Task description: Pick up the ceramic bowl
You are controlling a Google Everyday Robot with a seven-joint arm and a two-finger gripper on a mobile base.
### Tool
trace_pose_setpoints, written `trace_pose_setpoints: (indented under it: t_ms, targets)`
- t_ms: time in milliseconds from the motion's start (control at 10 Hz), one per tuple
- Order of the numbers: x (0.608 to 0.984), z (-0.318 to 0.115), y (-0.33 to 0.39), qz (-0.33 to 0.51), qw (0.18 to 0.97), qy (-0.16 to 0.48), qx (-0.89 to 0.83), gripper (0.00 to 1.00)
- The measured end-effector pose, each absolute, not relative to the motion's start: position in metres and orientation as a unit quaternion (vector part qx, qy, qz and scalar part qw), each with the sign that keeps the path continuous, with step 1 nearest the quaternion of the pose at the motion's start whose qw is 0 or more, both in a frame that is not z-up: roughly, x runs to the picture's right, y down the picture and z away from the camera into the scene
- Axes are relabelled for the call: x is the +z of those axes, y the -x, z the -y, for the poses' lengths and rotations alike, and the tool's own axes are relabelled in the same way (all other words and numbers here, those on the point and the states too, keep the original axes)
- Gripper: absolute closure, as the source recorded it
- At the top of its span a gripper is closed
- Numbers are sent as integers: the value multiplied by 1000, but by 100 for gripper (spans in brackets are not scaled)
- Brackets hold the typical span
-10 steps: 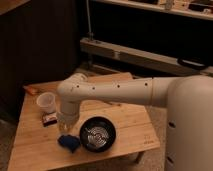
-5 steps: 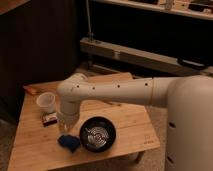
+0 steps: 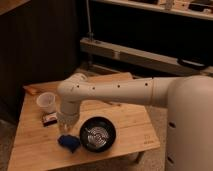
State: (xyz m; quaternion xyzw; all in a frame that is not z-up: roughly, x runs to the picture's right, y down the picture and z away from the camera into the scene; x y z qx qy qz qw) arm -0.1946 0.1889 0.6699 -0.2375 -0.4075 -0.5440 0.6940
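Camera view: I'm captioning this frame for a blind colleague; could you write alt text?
A white robot arm reaches down over a wooden table, its gripper just left of a black ceramic bowl and above a small blue object. A white cup and a small dark item sit further left on the table.

One camera only, set high and close by the robot's white body (image 3: 192,125), looking down along the arm (image 3: 120,90) onto the wooden surface (image 3: 130,117). The gripper (image 3: 65,129) hangs just left of the ceramic bowl (image 3: 97,134).
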Motion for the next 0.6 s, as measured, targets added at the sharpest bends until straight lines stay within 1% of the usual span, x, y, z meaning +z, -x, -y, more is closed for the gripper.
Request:
trace_pose_setpoints:
  t_ms: [400,600]
  targets:
    - [670,-188,193,407,696,236,-543,98]
    - [669,-180,175,385,713,216,-544,98]
